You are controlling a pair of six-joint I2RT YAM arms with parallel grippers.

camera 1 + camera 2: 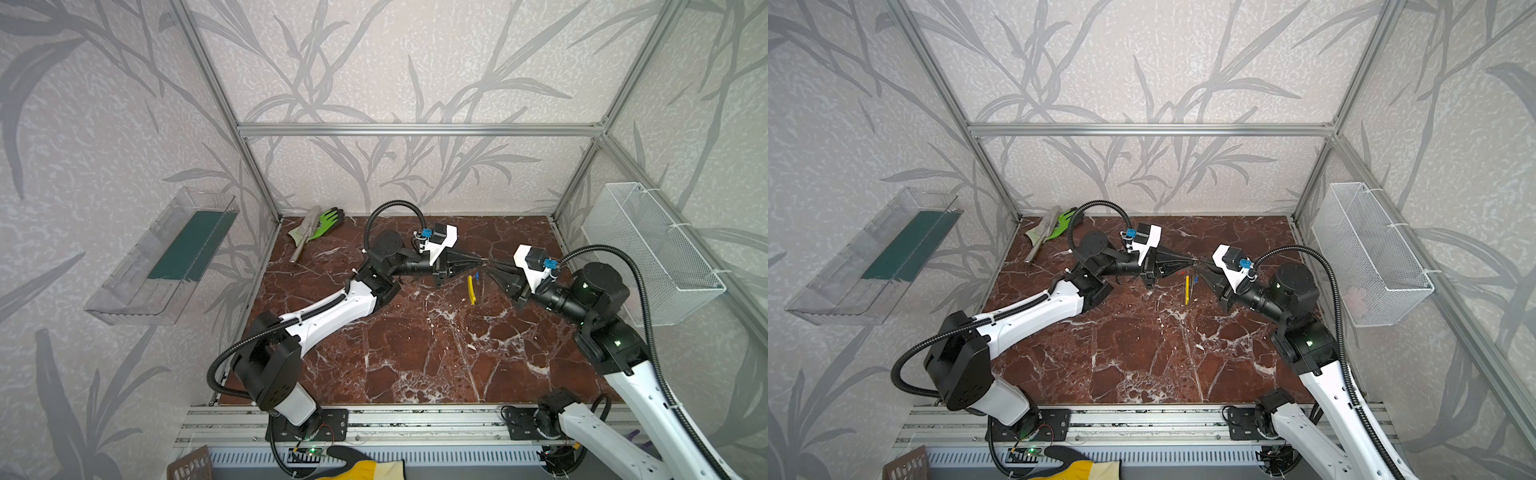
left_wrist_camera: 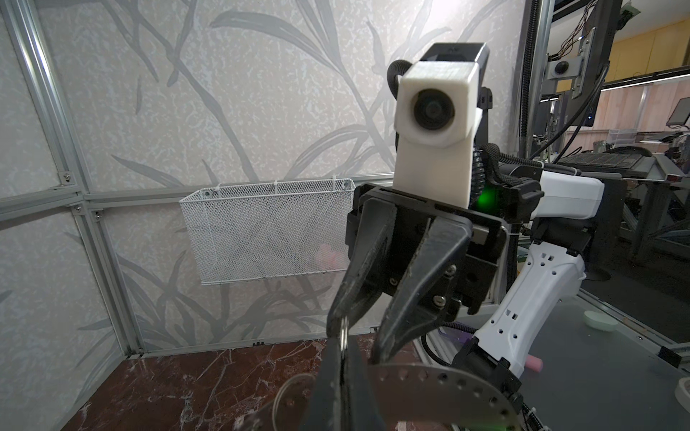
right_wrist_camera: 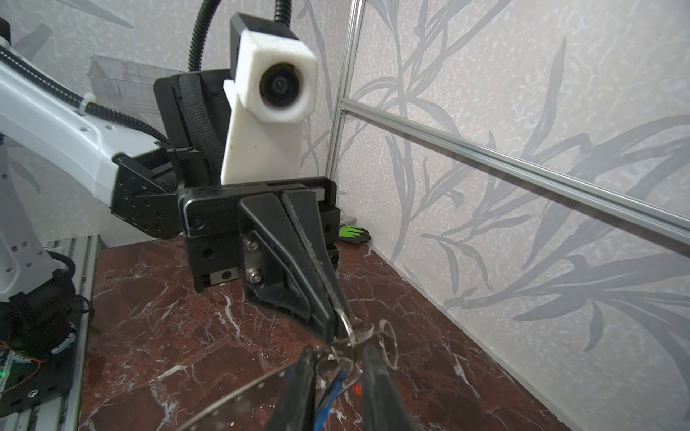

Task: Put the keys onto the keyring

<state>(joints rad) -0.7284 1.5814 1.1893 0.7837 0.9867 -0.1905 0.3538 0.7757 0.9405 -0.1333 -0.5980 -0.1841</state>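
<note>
In both top views the two grippers meet tip to tip above the middle of the table. My left gripper (image 2: 342,347) is shut on a small silver split ring (image 2: 342,332) that links to the keys. My right gripper (image 3: 338,358) has its jaws partly open around the bunch of small rings and key heads; the blue key (image 3: 334,388) hangs between its fingers and a red-orange bit (image 3: 357,389) shows beside it. The keyring (image 2: 448,380), a grey perforated hoop, hangs under both grippers. Its yellow arc (image 1: 471,289) shows edge-on below them, the blue key (image 1: 477,276) next to it.
A green glove and a metal trowel (image 1: 307,232) lie at the back left of the marble table (image 1: 415,353). A white mesh basket (image 1: 656,253) hangs on the right wall and a clear plastic tray (image 1: 162,257) on the left wall.
</note>
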